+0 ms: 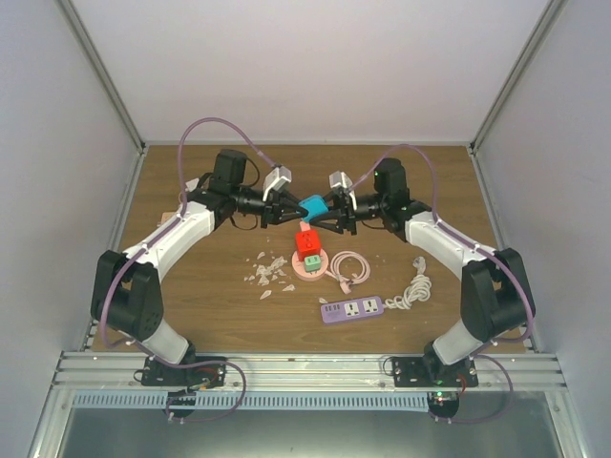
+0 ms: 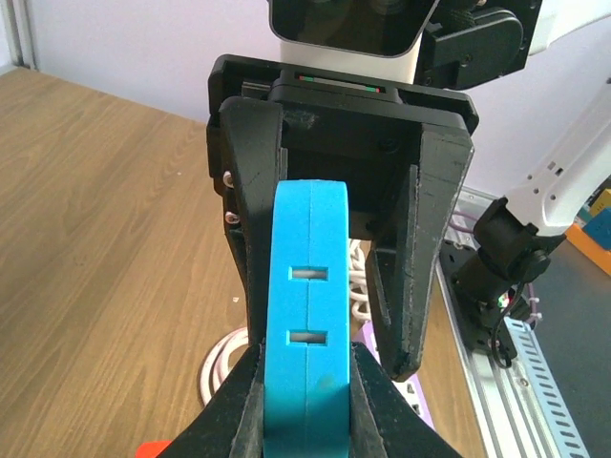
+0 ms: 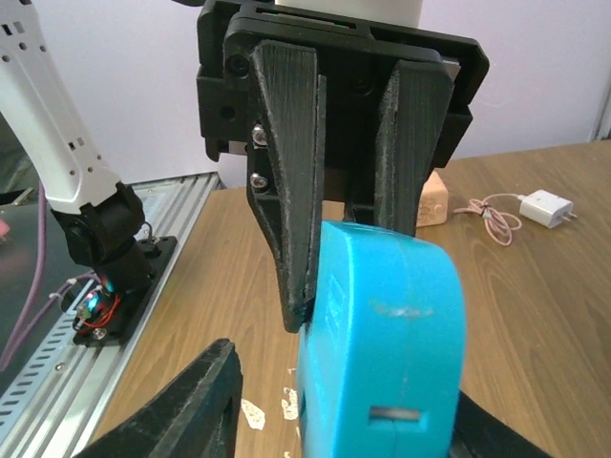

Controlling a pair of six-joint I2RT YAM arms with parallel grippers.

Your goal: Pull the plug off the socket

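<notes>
Plug (image 2: pixel 307 382) slots face left wrist; overhead shows both pincers meeting.

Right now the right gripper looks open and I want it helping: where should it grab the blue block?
Likely the blue block at its free end, coming from the right, opposite the left gripper clamped on the other end. Close the right gripper on the two flat sides flanking the slotted face; its rounded edge would probably slip.
</notes>
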